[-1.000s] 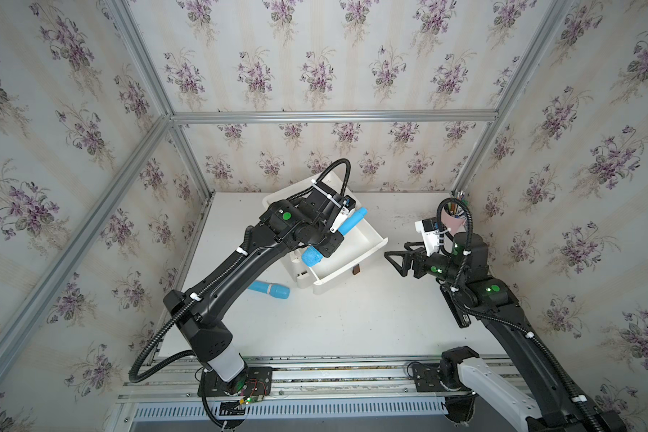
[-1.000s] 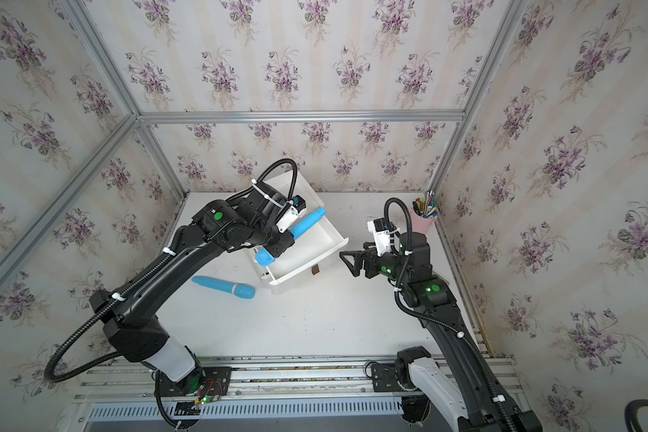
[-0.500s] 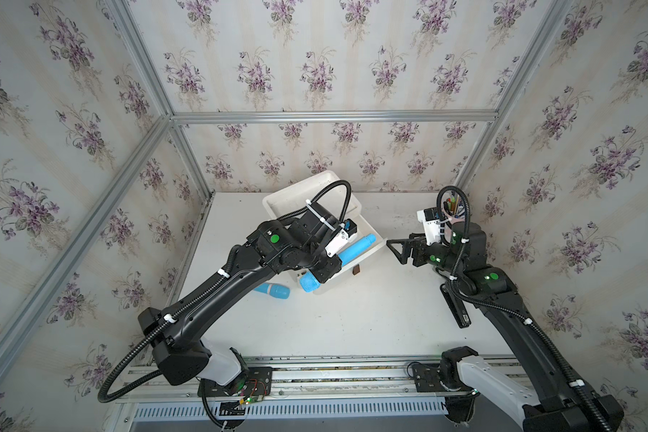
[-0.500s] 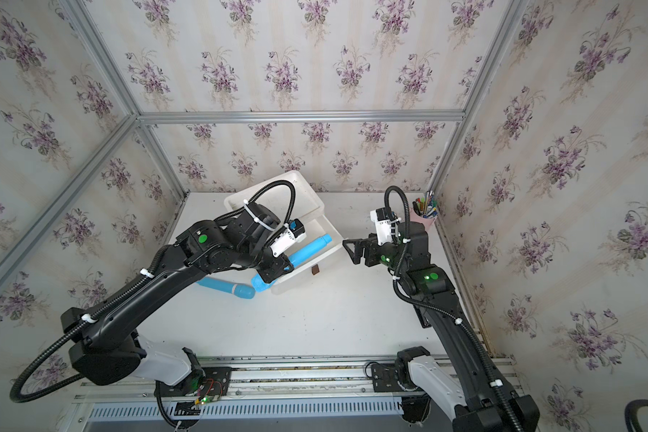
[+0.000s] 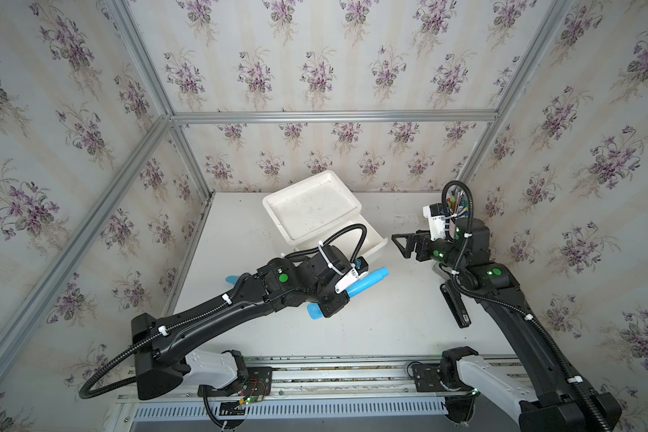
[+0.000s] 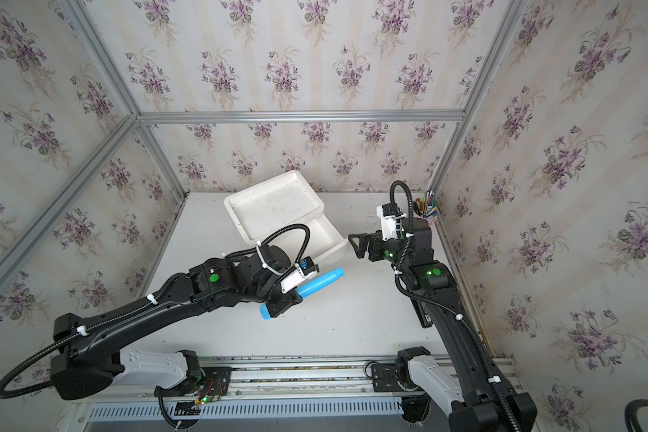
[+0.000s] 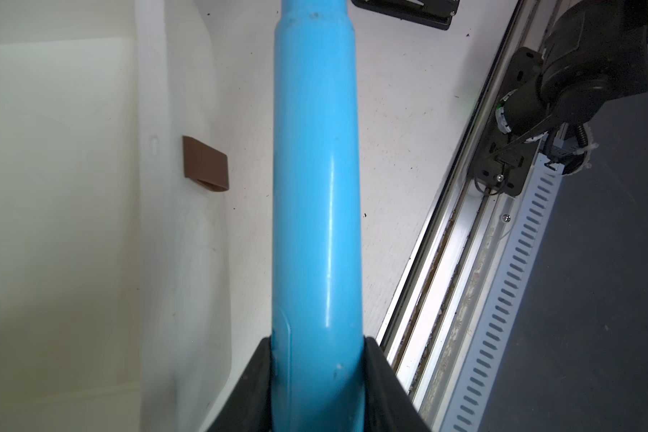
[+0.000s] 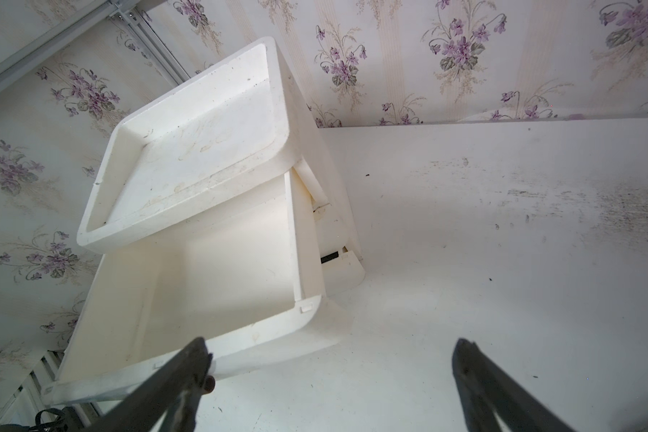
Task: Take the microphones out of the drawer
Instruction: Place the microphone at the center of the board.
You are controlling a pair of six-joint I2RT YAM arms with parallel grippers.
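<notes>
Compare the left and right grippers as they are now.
The left gripper is shut on the blue microphone; the right gripper is open and empty. The left gripper is out in front of the drawer; the right gripper is beside the drawer's front corner, pointing toward it. Both have black fingers.

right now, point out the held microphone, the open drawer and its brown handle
microphone [image 5: 369, 282], a top view, middle of the blue shaft that sticks out
drawer [image 8: 210, 276], right wrist view, bare inside floor
handle [image 7: 205, 164], left wrist view, top face of the brown pull
</notes>
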